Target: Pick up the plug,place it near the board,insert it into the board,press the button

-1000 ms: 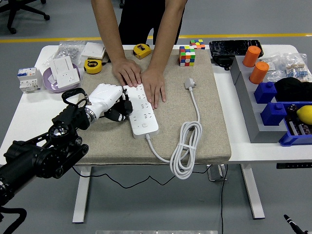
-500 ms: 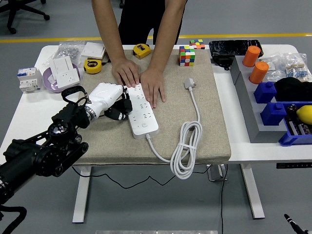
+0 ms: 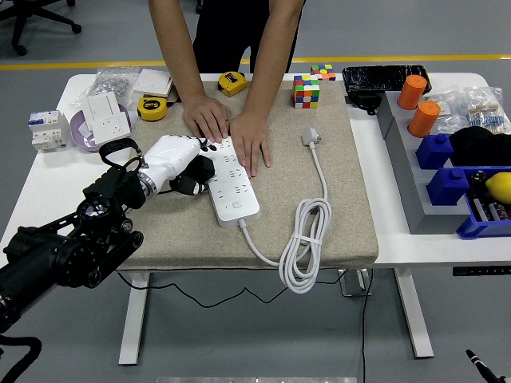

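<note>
The robot's left hand point(image 3: 180, 163), white with black fingertips, sits left of centre in the frame, curled around a black plug point(image 3: 190, 179) at the left edge of the white power strip point(image 3: 232, 182). Whether the plug's pins have entered a socket is hard to say from this height; the hand covers the contact. Of the right arm only the gripper's tip shows, in the bottom right corner.

The power strip lies on a beige mat point(image 3: 319, 263) in the middle of the picture, running from upper left to lower right. A person at the top of the frame presses both hands flat on it, one hand point(image 3: 207, 117) at its upper end, the other hand point(image 3: 253, 141) along its right side. The strip's own white cable point(image 3: 306, 243) loops in a coil at the lower right of the mat and ends in a white plug point(image 3: 311, 136) lying loose up near the centre.

At the right edge, a blue bin point(image 3: 471, 227) holds a yellow object point(image 3: 498, 186) and some dark parts too small to identify. At the upper left, a lilac dish point(image 3: 80, 137) carries a white wall socket point(image 3: 106, 114). Two orange cylinders point(image 3: 419, 105) stand upright on a grey tray point(image 3: 407, 179) at the upper right.
</note>
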Available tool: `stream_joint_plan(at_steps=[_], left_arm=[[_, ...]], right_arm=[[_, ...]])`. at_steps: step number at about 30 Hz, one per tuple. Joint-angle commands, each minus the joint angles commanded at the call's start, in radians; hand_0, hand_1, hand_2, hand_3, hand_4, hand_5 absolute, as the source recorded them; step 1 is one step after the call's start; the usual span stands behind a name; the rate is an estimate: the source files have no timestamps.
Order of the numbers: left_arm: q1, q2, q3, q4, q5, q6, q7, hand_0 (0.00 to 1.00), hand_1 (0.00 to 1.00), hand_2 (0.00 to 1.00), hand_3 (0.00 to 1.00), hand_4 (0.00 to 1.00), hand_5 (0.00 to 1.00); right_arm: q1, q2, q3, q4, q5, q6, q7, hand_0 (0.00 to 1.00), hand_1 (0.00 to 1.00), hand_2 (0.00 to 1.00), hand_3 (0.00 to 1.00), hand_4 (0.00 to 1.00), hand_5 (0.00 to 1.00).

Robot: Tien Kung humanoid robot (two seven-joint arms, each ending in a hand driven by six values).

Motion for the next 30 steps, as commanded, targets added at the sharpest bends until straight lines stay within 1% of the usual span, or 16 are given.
stream_joint_plan(at_steps=[2,3,8,9,14,15,20,21,26,27,30], left_arm=[[0.002,0.002,-0.002,-0.003,-0.001,-0.002,0.000,0.659,0.790,0.774,0.783,0.844,0.099],[0.003,0.002,-0.003,-0.003,-0.002,-0.002,0.000,0.643,0.773,0.762,0.781,0.845,0.098],[0.007,0.004,-0.003,-0.002,-0.009,-0.005,0.002,0.643,0.773,0.762,0.781,0.845,0.098],[0.009,0.004,-0.003,-0.002,-0.010,-0.006,0.003,0.565,0.638,0.617,0.735,0.849,0.105],[0.013,0.006,-0.005,0.004,-0.022,-0.009,0.002,0.565,0.638,0.617,0.735,0.849,0.105],[0.014,0.006,-0.006,0.006,-0.022,-0.009,0.002,0.485,0.509,0.524,0.629,0.852,0.114],[0.019,0.004,-0.006,0.012,-0.022,0.003,0.002,0.485,0.509,0.524,0.629,0.852,0.114],[0.020,0.003,-0.007,0.014,-0.023,0.005,0.002,0.376,0.328,0.359,0.433,0.648,0.148],[0.022,-0.001,-0.007,0.015,-0.015,0.011,0.005,0.376,0.328,0.359,0.433,0.648,0.148],[0.022,-0.001,-0.006,0.015,-0.015,0.010,0.006,0.358,0.299,0.327,0.399,0.608,0.146],[0.021,-0.002,-0.005,0.015,-0.014,0.009,0.006,0.358,0.299,0.327,0.399,0.608,0.146]], right_arm=[[0.000,0.000,0.001,0.000,0.000,-0.001,0.001,0.898,0.881,0.832,0.850,0.998,0.998],[0.000,0.000,0.002,0.000,0.000,-0.001,0.001,0.899,0.881,0.832,0.850,0.998,0.998],[-0.002,0.001,0.006,0.000,-0.001,-0.002,0.000,0.899,0.881,0.832,0.850,0.998,0.998],[-0.003,0.001,0.007,0.000,-0.001,-0.002,0.000,0.900,0.881,0.832,0.851,0.998,0.998],[-0.003,0.003,0.007,0.000,0.000,-0.002,0.001,0.900,0.881,0.832,0.851,0.998,0.998],[-0.003,0.003,0.008,0.000,0.000,-0.002,0.001,0.900,0.882,0.832,0.851,0.998,0.998],[-0.007,0.003,0.013,0.000,-0.008,-0.001,-0.001,0.900,0.882,0.832,0.851,0.998,0.998],[-0.008,0.003,0.014,0.000,-0.010,-0.001,-0.001,0.900,0.882,0.833,0.851,0.998,0.998],[-0.010,0.002,0.020,0.000,-0.016,0.000,-0.002,0.900,0.882,0.833,0.851,0.998,0.998],[-0.009,0.002,0.019,0.000,-0.015,0.000,-0.001,0.900,0.882,0.832,0.852,0.998,0.998],[-0.008,0.002,0.017,0.000,-0.014,0.000,-0.001,0.900,0.882,0.832,0.852,0.998,0.998]])
